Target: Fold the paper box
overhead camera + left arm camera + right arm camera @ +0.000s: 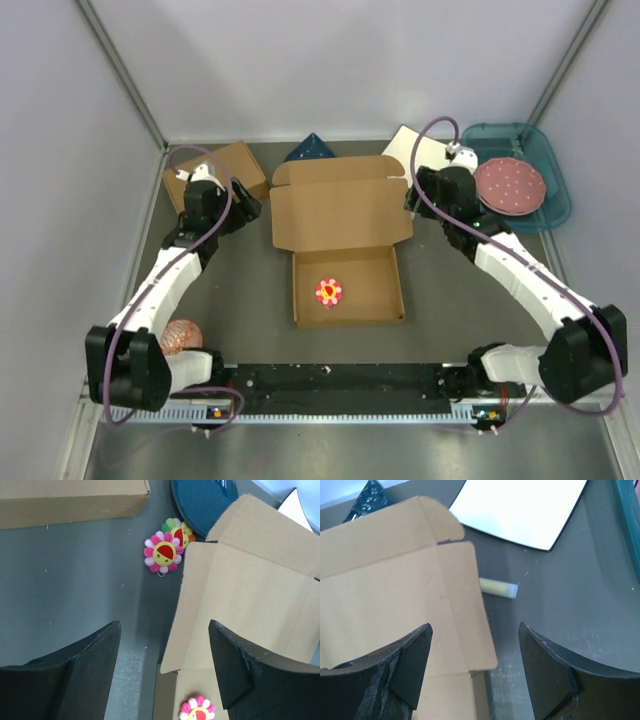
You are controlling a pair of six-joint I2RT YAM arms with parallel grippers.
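fingers (75,675) spread, flower toys (164,553) beside paper box (340,215)

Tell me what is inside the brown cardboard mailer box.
The brown cardboard mailer box lies open; one flower-shaped plush toy with pink petals and a yellow face rests on its tray floor. Nothing else shows inside. The opened lid covers the table beneath it.

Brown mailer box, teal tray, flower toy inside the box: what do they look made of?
Brown flapped paper box: matte cardboard, going by the crisp crease lines and raw-cut edges. Teal rectangular tray: probably plastic; see-through tint, rounded rim. Pink-petalled flower toy: likely plush; puffy, soft-looking petals.
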